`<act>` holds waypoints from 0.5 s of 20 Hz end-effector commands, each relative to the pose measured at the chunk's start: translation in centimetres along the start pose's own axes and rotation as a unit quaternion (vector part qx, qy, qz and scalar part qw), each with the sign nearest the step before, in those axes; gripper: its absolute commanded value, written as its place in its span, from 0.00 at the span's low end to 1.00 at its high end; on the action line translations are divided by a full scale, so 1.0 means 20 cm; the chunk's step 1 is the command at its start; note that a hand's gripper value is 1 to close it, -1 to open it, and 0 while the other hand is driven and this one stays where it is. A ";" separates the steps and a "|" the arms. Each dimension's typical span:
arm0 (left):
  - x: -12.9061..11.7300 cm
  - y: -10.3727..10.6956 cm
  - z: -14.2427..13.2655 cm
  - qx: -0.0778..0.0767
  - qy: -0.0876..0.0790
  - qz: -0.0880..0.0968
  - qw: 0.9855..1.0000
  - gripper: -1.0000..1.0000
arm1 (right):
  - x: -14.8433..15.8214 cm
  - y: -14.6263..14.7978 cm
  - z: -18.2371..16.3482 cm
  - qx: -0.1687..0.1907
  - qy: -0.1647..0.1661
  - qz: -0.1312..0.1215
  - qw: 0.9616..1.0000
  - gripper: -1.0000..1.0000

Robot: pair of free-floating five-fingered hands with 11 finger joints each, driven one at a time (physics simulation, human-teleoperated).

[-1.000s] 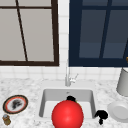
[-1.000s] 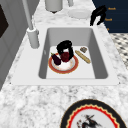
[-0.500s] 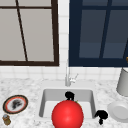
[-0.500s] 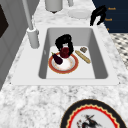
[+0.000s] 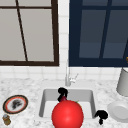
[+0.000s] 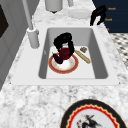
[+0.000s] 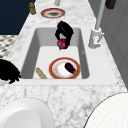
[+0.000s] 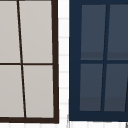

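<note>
Sink, frame centre: holds red-rimmed plate with eggplant, rolling pin beside | left hand above basin, fingers curled round dark red fruit | right hand lower right, fingers drooping, holding nothing

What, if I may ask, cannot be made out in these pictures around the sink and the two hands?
- Front view: a big red ball hides most of the sink floor; the left hand is partly behind it.
- Left side view: the patterned plate is cut off by the bottom edge.
- Right side view: the right hand runs off the left edge.
- The small brown thing in the sink is too small to identify.
</note>
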 end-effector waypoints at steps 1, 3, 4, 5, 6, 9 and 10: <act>0.10 0.07 0.13 0.016 0.000 0.022 1.000 1.00 | 0.00 0.00 0.00 0.000 0.000 0.000 1.000 0.50; 0.15 0.11 0.19 0.016 -0.001 0.022 1.000 1.00 | 0.00 0.00 0.00 0.000 0.000 0.000 1.000 0.50; 0.17 0.12 0.23 0.016 -0.001 0.023 1.000 1.00 | 0.00 0.00 0.00 0.000 0.000 0.000 1.000 0.50; 0.19 0.13 0.26 0.016 -0.003 0.025 1.000 1.00 | 0.00 0.00 0.00 0.000 0.000 0.000 1.000 0.50; 0.22 0.15 0.30 0.017 -0.003 0.026 1.000 1.00 | 0.00 0.00 0.00 0.000 0.000 0.000 1.000 0.50; 0.28 0.18 0.41 0.014 -0.007 0.027 1.000 1.00 | 0.00 0.00 0.00 0.000 0.000 0.000 1.000 0.50; 0.30 0.19 0.45 0.015 -0.007 0.027 0.999 1.00 | 0.00 0.00 0.00 0.000 0.000 0.000 1.000 0.50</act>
